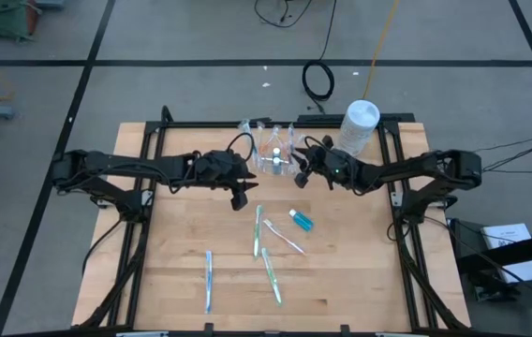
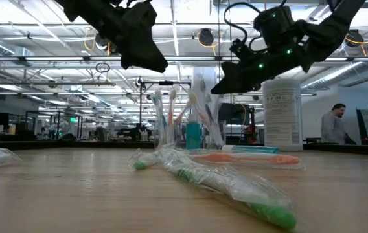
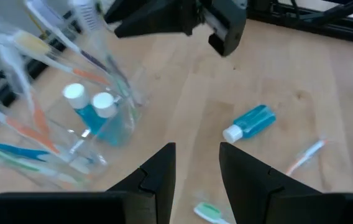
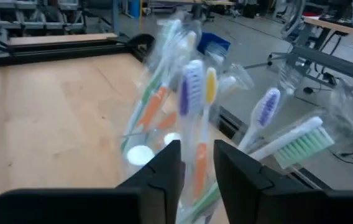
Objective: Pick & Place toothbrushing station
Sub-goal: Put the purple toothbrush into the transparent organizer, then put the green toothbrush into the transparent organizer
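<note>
A clear plastic cup [image 1: 273, 157] stands at the table's far middle, holding several wrapped toothbrushes and two blue white-capped tubes [image 3: 92, 112]. My right gripper [image 1: 300, 174] is at the cup's right side, opening around a wrapped toothbrush [image 4: 196, 106] that stands among the others. My left gripper [image 1: 241, 197] hangs open and empty just near-left of the cup. A third blue tube [image 1: 302, 220] and several wrapped toothbrushes [image 1: 271, 271] lie flat on the table nearer the front. My right gripper has the orange handle [image 4: 199, 163] of the yellow-headed wrapped toothbrush between its two parted fingers, which come slanting from the table's right. The brush stands upright, head up, among the cup's brushes. Its lower end is hidden by my fingers.
A white round-lidded canister [image 1: 360, 124] stands at the far right, behind my right arm. A lone blue toothbrush [image 1: 209, 279] lies at the near left. The table's dark frame rails [image 1: 144, 197] run along both sides. A person [image 2: 333, 126] shows in the room beyond.
</note>
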### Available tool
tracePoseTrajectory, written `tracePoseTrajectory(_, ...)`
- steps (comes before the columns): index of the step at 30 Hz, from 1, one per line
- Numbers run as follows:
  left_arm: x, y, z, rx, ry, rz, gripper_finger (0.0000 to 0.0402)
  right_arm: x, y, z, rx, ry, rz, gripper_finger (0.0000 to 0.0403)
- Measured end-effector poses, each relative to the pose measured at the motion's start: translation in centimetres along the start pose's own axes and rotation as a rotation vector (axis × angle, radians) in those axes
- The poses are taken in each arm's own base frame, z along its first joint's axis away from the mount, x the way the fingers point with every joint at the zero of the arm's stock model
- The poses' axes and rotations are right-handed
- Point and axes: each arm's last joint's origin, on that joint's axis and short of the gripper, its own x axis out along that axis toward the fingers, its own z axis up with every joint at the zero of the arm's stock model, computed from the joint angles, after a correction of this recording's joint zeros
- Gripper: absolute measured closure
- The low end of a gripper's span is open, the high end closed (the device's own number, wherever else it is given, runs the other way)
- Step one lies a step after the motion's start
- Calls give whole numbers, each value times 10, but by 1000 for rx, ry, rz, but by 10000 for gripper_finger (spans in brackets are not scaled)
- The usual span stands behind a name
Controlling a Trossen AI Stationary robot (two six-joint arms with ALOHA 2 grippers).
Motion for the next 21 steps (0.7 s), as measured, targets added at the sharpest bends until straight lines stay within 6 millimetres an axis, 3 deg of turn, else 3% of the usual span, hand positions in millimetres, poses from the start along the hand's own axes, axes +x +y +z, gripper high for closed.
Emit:
tracePoseTrajectory(10, 10, -30, -11, -132, 52, -72, 275, -34, 10, 1, 14, 198, 77, 304)
tracePoseTrajectory(21, 52, -59, -52, -351, 232, -27, 275, -37, 28, -10, 92, 267, 118, 308)
